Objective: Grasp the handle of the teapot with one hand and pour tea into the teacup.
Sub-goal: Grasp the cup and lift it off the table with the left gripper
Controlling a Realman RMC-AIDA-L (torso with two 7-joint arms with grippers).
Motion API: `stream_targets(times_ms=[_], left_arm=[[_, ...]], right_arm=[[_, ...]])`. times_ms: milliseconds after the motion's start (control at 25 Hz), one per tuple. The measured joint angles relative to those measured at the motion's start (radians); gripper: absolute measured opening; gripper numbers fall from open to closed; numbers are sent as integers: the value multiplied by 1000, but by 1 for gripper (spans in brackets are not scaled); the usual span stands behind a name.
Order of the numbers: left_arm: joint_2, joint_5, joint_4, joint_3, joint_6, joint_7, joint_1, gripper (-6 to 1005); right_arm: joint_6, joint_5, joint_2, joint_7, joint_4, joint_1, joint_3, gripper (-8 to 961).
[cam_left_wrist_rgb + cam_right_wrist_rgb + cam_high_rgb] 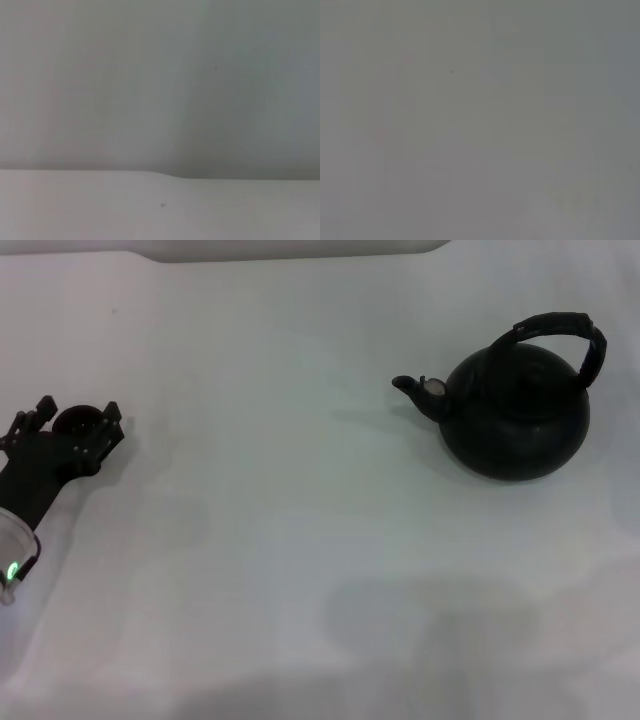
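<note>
On a white table [300, 540], the left end effector [66, 432] sits at the far left, fingers spread either side of the small dark teacup [78, 422]; whether they touch it is unclear. The black teapot [515, 415] stands well apart at the right, spout toward the cup, its handle [562, 328] arched and free. The right end effector is unseen. A sound grasp would likely take the hoop's crown, squarely.
</note>
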Motion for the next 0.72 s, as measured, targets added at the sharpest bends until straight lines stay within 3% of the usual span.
stream_targets(times_ms=[720], left_arm=[[-2, 13, 2, -3, 1, 0, 8, 860]], right_arm=[[3, 0, 0, 0, -3, 1, 0, 821]])
